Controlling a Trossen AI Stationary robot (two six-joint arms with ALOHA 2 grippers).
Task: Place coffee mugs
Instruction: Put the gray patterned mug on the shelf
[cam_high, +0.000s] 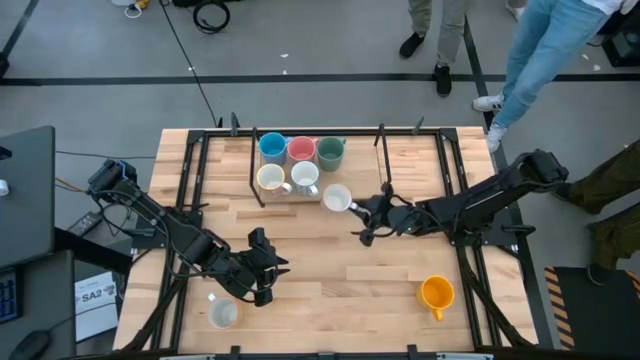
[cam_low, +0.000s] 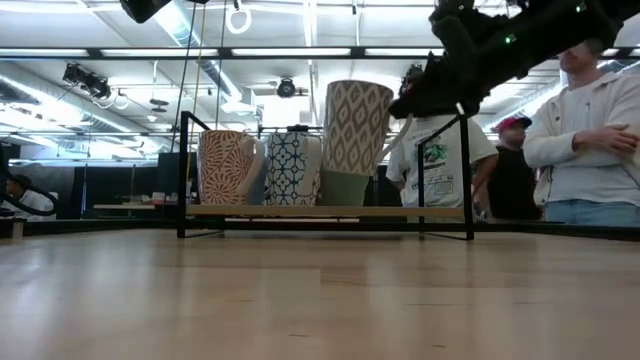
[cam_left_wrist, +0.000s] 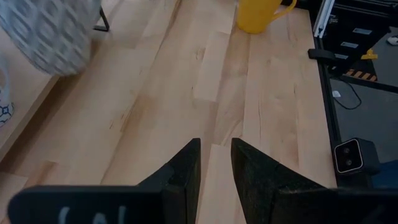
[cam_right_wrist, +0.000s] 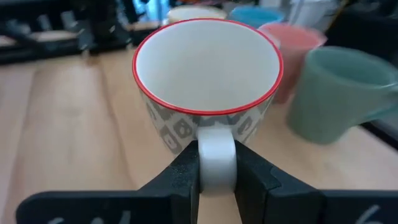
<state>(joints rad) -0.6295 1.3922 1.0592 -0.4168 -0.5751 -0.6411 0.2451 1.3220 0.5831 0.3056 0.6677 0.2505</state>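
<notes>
The table is pale butcher-block wood, its planks running lengthwise, framed by black rails. At its far edge stands a low wooden rack on thin black metal legs, and everything below is placed from it.

On the rack sit five round ceramic mugs: blue, pink and dark green in the back row, two white ones in front. In the low view their outsides show printed patterns, diamonds and lattice.

Just off the rack's right front corner, the right gripper holds a sixth mug raised above the table, fingers clamped on its smooth white handle. This mug has a glossy white inside, a thin red rim and a grey diamond print.

Well in front of the rack, the left gripper hangs over bare wood, its dark wedge-shaped fingers parted by a narrow gap with nothing between them. A pale mug stands near the table's front left edge, and an orange mug stands front right, handle toward the front.

Beyond the rack, people stand on the grey floor.
</notes>
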